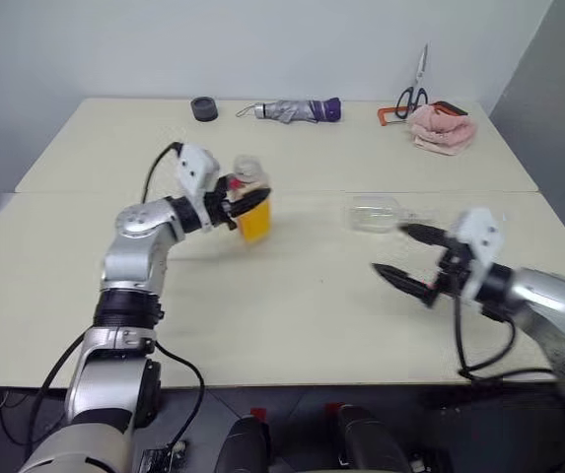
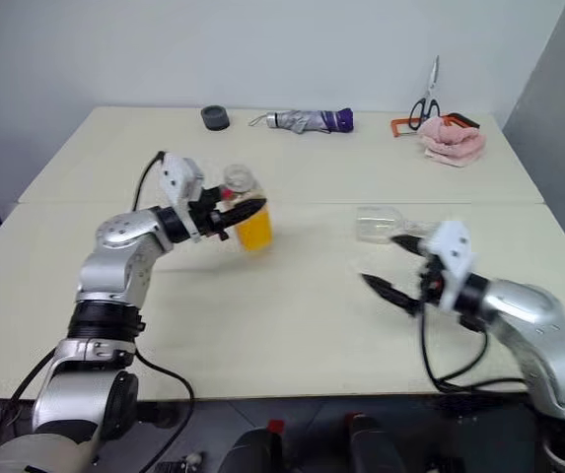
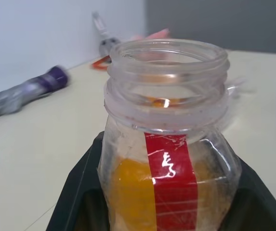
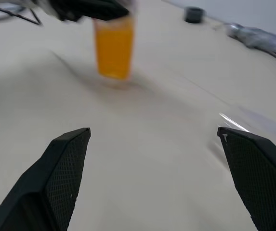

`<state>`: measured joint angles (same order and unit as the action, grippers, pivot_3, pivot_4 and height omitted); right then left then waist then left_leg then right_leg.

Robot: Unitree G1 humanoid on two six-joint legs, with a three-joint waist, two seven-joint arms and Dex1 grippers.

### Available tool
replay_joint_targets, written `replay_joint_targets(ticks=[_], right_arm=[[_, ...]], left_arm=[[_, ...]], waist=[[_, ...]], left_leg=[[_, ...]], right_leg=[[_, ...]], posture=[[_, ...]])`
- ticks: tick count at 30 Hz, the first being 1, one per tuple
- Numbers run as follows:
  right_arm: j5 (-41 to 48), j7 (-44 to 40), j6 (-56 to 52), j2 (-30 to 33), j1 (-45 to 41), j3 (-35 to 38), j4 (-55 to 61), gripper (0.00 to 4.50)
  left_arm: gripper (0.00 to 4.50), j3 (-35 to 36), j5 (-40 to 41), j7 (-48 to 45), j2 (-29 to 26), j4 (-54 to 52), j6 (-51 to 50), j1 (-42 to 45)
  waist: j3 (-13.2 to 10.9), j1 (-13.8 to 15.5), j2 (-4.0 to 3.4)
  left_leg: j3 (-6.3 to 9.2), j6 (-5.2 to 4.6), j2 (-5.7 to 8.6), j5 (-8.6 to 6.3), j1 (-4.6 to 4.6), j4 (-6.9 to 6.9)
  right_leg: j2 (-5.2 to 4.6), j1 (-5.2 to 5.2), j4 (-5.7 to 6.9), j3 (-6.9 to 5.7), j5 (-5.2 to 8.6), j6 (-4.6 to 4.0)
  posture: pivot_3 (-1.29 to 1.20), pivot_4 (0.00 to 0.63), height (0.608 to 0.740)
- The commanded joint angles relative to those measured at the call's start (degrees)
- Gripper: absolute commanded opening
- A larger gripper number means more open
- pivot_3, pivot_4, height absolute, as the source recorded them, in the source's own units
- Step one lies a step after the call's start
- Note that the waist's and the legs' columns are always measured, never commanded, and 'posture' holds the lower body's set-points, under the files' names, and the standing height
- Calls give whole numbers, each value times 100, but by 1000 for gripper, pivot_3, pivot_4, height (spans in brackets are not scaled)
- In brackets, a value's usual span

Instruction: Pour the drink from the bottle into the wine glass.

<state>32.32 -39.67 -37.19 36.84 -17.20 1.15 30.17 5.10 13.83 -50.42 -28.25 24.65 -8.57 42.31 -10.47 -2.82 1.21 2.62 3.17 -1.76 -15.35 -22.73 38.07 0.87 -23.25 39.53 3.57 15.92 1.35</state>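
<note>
Bottle: clear plastic, uncapped, part-full of orange drink; left of table centre, clamped at the shoulder by left gripper; likely light, thin-walled, apt to dent.

Wine glass: lying on its side at 3 o'clock from the bottle; probably fragile, slippery, apt to roll; best taken by the stem.

Right gripper: jaws spread wide, empty, just beside the glass.

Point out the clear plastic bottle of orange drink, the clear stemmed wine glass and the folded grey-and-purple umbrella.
clear plastic bottle (image 1: 253,219), left eye view, orange-filled lower body.
clear stemmed wine glass (image 1: 372,214), left eye view, bowl, lying on its side.
folded grey-and-purple umbrella (image 1: 296,110), left eye view, grey middle.
</note>
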Motion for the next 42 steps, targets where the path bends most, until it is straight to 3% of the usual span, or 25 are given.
replay_joint_targets(ticks=[1,10,23,31,42], right_arm=[[-133,86,-111,-381,-655,-625,-131,4500],[-1145,271,41,-1421,-1969,-1862,-1251,4500],[-1686,209,154,-1923,-2299,-2123,-1655,4500],[-1774,225,73,-2073,-2314,-2080,-1604,4500],[-1896,351,75,-2013,-2065,-2071,-1397,4500]], left_arm=[[1901,342,-82,544,-157,-47,188,-75],[1901,998,-123,1859,-395,690,273,18],[1900,988,-201,2317,-312,1678,736,273],[4492,989,-133,2387,-201,1716,921,139],[4492,1054,-82,2559,-95,925,989,-690]], waist=[[0,17,0],[-1,121,3],[2,102,6],[2,100,6],[2,101,6]], left_leg=[[2,0,4,0,-5,0],[12,1,7,1,-23,6],[17,3,7,2,-17,6],[23,3,7,2,-19,7],[31,4,5,2,-19,5]], right_leg=[[-6,-2,-3,-3,0,0],[-21,-11,-6,-25,-2,-3],[-23,-11,12,-40,-2,-4],[-24,-11,18,-49,-2,-4],[-35,-11,19,-74,0,-7]], posture=[[0,150,740],[0,150,740],[0,150,740],[0,150,740],[0,150,740]])
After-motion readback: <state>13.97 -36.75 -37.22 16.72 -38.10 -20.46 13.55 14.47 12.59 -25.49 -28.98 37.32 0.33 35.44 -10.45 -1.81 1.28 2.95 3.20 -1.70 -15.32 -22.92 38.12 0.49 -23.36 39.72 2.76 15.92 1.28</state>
